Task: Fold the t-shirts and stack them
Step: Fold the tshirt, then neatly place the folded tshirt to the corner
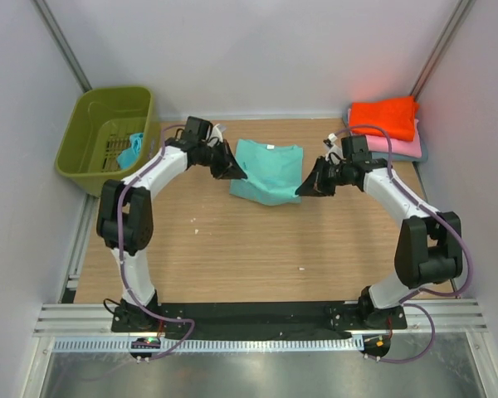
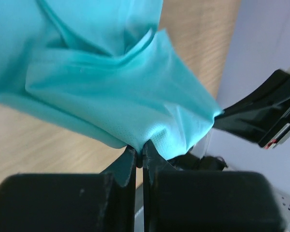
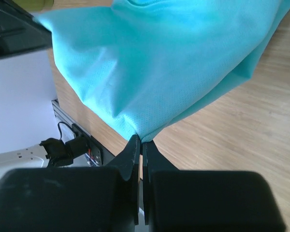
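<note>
A teal t-shirt is at the middle back of the table, its near part lifted. My left gripper is shut on its left edge; the left wrist view shows the cloth pinched at the tips. My right gripper is shut on its right edge; the right wrist view shows the cloth pinched at the tips. A folded orange t-shirt lies on a pink one at the back right, over a grey-blue one. Another teal t-shirt lies in the basket.
An olive-green plastic basket stands at the back left, on the wooden table. White walls close in the back and both sides. A metal rail runs along the near edge by the arm bases.
</note>
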You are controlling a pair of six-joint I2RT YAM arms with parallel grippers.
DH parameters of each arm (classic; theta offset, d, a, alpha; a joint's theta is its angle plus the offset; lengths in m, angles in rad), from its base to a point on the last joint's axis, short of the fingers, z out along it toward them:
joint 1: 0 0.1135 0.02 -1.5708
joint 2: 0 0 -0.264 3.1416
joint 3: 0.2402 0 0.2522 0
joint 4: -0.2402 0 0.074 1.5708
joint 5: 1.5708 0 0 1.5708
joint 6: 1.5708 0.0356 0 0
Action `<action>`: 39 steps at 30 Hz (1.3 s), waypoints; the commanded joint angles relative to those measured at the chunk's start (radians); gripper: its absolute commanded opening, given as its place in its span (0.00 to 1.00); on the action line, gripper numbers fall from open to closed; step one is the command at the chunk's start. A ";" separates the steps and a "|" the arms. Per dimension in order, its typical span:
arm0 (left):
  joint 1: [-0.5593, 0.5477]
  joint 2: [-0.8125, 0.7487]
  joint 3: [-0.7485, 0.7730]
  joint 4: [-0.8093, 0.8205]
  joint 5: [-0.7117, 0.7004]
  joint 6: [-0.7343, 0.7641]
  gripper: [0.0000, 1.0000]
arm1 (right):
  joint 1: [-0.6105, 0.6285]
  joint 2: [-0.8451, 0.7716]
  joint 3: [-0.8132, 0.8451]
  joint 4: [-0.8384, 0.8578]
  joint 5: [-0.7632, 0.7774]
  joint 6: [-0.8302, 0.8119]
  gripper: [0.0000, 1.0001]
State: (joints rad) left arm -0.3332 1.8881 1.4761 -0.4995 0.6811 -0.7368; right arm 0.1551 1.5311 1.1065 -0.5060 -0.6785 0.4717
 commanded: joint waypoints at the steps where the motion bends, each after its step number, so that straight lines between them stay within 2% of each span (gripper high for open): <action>1: 0.029 0.071 0.195 0.015 -0.026 0.063 0.00 | -0.014 0.081 0.154 0.064 -0.006 -0.027 0.01; 5: 0.062 0.259 0.511 0.010 -0.084 0.103 0.00 | -0.048 0.251 0.393 0.099 0.011 -0.064 0.01; 6: 0.063 0.338 0.670 0.006 -0.115 0.153 0.00 | -0.058 0.336 0.450 0.109 0.026 -0.074 0.02; 7: 0.062 0.379 0.725 0.004 -0.148 0.177 0.00 | -0.063 0.380 0.502 0.113 0.086 -0.079 0.02; 8: 0.062 0.411 0.771 0.021 -0.172 0.188 0.27 | -0.068 0.420 0.597 0.115 0.105 -0.106 0.11; 9: 0.062 0.468 0.829 0.032 -0.227 0.213 0.47 | -0.071 0.469 0.637 0.115 0.111 -0.117 0.39; 10: 0.063 0.495 0.867 0.029 -0.259 0.226 0.71 | -0.078 0.533 0.706 0.107 0.114 -0.120 0.50; 13: 0.063 0.523 0.900 0.029 -0.304 0.298 0.84 | -0.080 0.554 0.725 0.127 0.117 -0.110 0.65; 14: 0.063 0.517 0.894 0.023 -0.320 0.301 0.88 | -0.080 0.529 0.701 0.135 0.109 -0.105 0.66; 18: 0.063 0.470 0.828 -0.031 -0.336 0.327 0.90 | -0.078 0.449 0.575 0.152 0.112 -0.107 0.67; 21: 0.063 0.447 0.782 -0.050 -0.270 0.343 0.89 | -0.083 0.423 0.481 0.133 0.109 -0.140 0.67; 25: 0.063 0.482 0.793 -0.021 -0.203 0.341 0.86 | -0.115 0.486 0.423 0.191 0.074 -0.055 0.67; 28: 0.057 0.500 0.803 0.007 -0.161 0.336 0.82 | -0.123 0.553 0.441 0.205 0.083 -0.030 0.67; 39: 0.033 0.580 0.768 0.065 -0.114 0.332 0.80 | -0.124 0.777 0.605 0.268 0.045 0.053 0.67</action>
State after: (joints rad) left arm -0.2981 2.4401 2.2505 -0.4820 0.5304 -0.4122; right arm 0.0250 2.2639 1.6577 -0.2947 -0.6250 0.4908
